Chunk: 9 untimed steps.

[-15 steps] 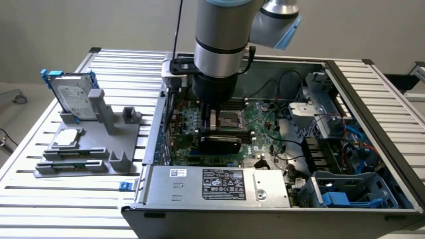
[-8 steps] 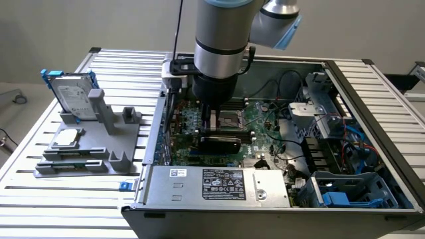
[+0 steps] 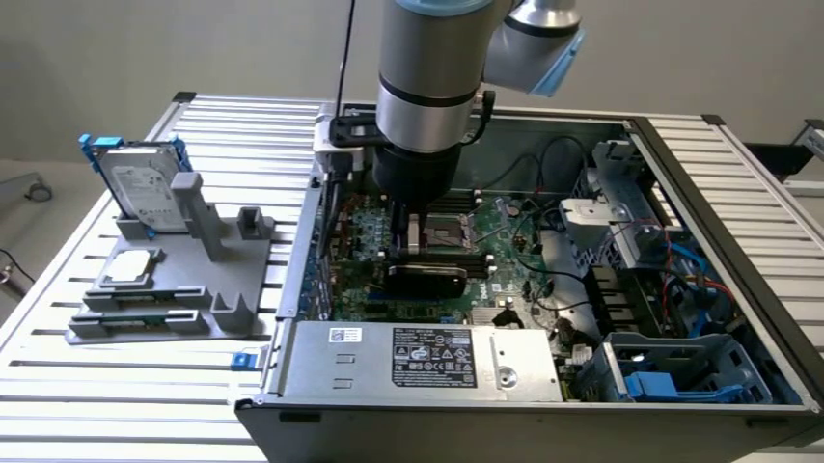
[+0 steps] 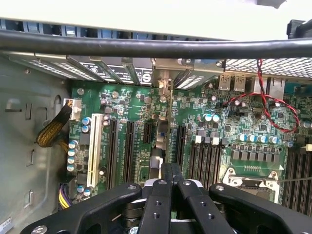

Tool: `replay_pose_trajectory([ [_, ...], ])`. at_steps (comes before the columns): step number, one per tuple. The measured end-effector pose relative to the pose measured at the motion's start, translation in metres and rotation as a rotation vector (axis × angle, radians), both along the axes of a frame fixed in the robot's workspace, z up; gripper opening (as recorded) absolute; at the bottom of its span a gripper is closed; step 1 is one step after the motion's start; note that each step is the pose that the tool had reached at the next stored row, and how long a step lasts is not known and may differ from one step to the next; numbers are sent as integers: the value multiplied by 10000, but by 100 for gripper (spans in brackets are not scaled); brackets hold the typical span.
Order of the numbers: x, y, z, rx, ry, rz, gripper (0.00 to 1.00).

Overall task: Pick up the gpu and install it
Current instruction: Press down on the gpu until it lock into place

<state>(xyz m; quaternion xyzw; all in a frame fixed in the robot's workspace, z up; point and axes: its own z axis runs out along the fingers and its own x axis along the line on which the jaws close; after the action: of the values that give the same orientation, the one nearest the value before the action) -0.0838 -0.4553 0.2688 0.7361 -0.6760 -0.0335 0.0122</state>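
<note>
Tabletop (image 3: pixel 142 395) of metal slats, pale wall (image 3: pixel 129 48) behind, bears case (image 3: pixel 515 436); claw (image 3: pixel 422 253) grips gpu (image 3: pixel 427 281).

A table (image 3: pixel 154 386) of ribbed silver metal slats carries everything, its slats running across from the exterior view's left to its right, with dark caps at the far corners. Two large things rest directly on it. A grey moulded holder (image 3: pixel 212 313) sits towards the exterior view's left. Just beside it, a narrow strip of slats between them, lies an open computer case (image 3: pixel 386 386) with its open side upward, covering the middle and right of the table. A small blue piece (image 3: pixel 238 360) sits against the case's near corner.
</note>
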Motion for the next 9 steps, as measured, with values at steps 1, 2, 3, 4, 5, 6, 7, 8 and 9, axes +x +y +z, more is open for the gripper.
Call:
replay_pose_trajectory([
  [1,0,0,-1,2,0,9,11],
  [2,0,0,-2,2,-1,18,11],
  [3,1,0,-2,2,0,27,11],
  [4,4,0,-2,2,-1,35,11],
  [5,11,0,-4,6,-4,44,11],
  [6,17,0,-4,7,-3,49,11],
  [7,26,0,-2,6,-3,57,11],
  [8,36,0,0,6,-4,65,11],
  [9,44,0,2,4,-3,72,11],
])
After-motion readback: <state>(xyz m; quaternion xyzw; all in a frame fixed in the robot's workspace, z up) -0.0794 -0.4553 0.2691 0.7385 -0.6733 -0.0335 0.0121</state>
